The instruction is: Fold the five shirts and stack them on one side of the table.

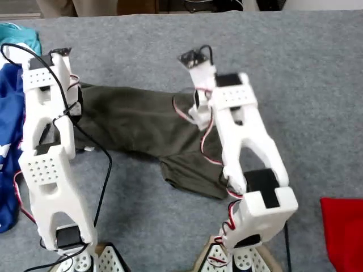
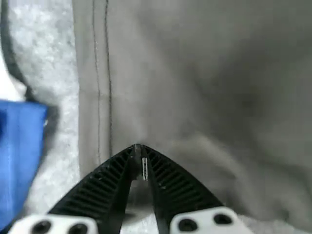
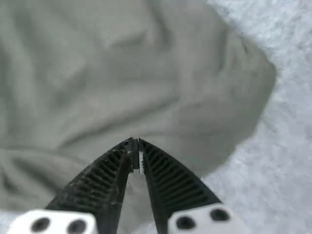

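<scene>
Left fingers: my left gripper [image 2: 138,148] has its tips pressed together over the stitched hem of the olive shirt [image 1: 136,122]; whether cloth is pinched between them I cannot tell
Right fingers: my right gripper [image 3: 135,142] has its tips closed too, over a rumpled lobe near the shirt's edge
Shirt position: lying creased on the grey table [image 1: 295,68], under both my arms; blue shirt [image 1: 7,113] near its hem; red shirt [image 1: 343,226] well apart
Risk: a thin or single-layer pinch may slip; uneven pulling would skew the fold; existing wrinkles may get folded in; the blue shirt could snag
Writing: none legible; no tag or print seen on the olive cloth
</scene>
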{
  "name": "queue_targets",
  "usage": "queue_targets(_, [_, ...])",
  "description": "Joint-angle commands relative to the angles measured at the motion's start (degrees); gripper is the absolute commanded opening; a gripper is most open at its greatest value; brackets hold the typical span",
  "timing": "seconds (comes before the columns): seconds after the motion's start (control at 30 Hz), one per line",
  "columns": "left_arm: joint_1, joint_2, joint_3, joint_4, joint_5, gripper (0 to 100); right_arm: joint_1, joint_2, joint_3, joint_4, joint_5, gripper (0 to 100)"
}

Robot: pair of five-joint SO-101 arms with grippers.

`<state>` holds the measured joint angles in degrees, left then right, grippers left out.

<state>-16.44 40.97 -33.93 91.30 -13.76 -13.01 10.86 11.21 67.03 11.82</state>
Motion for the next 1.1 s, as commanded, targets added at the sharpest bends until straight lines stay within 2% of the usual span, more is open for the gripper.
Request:
queue_targets(0.0, [0.70, -3.74, 7.74, -8.26, 0.18, 2, 0.92, -2.59, 8.84, -14.07, 0.26, 0.7])
queue_targets(0.1, [0.35, -2.07, 11.69, -15.21, 0.18, 2, 2.33, 2.07, 8.75, -18.02, 0.00, 0.9])
queue_targets(0.17, [-0.09, -0.84, 11.78, -15.74, 0.09, 2, 2.68, 5.49, 6.11, -17.67, 0.00, 0.7])
queue_targets(0.33, [-1.58, 0.31, 11.08, -14.07, -0.97, 2, 3.21, 12.44, -4.53, -6.42, 0.44, 0.6])
queue_targets(0.53, [-4.84, 0.66, 4.92, -9.93, -10.11, 2, 10.95, 23.52, -17.10, 10.55, 2.46, 0.6])
queue_targets(0.7, [-7.82, 0.75, -2.29, -6.24, -18.46, 2, 13.58, 30.55, -28.00, 17.32, 3.87, 0.5])
queue_targets(0.93, [-7.91, 0.75, -6.95, -3.52, -20.84, 2, 11.12, 28.09, -35.12, 20.92, 9.23, 0.6])
queue_targets(1.07, [-6.33, 0.22, -10.99, -1.49, -17.14, 2, 6.81, 20.18, -35.03, 21.27, 13.19, 0.9])
